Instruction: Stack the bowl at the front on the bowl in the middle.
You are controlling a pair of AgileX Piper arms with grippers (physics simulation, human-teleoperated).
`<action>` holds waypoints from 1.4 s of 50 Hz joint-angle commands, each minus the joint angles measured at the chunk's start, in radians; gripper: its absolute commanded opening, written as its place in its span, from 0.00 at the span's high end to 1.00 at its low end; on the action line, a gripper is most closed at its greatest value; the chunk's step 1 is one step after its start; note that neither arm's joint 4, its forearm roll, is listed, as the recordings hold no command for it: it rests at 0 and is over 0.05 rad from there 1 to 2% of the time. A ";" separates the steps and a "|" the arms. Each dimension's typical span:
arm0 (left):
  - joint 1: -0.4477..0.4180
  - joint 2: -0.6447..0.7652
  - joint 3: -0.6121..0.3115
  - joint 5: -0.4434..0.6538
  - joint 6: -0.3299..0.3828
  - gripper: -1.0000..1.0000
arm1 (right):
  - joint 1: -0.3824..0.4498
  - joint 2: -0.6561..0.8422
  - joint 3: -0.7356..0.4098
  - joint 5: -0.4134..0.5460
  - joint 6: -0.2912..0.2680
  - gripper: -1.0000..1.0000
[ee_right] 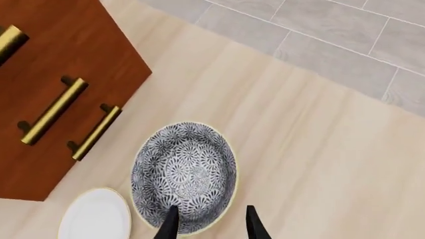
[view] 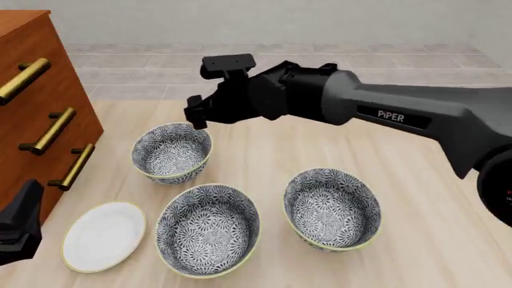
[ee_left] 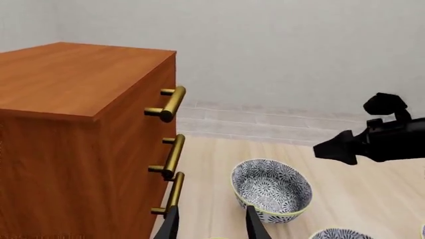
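The bowl at the front (view: 210,229) stands nearest me, patterned blue-grey and white with a yellowish rim. To its right and a little farther off is the bowl in the middle (view: 332,207). A third, alike bowl (view: 171,152) sits at the back left; it also shows as the bowl (ee_right: 184,177) and the bowl (ee_left: 272,189) in the wrist views. My right gripper (view: 194,117) hangs open just above that back bowl's far rim, fingers (ee_right: 254,224) straddling the rim, holding nothing. My left gripper (view: 23,225) is low at the front left beside the dresser, open and empty (ee_left: 212,226).
A wooden dresser (view: 32,78) with brass handles (view: 50,129) fills the left side. A flat white plate (view: 104,236) lies at the front left, beside the front bowl. The right arm (view: 400,111) stretches across the table's back. Grey floor tiles lie beyond the table's far edge.
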 commanded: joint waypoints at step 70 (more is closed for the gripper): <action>0.030 -0.096 -0.058 0.132 -0.056 0.00 | -0.003 0.364 -0.233 -0.001 0.087 0.00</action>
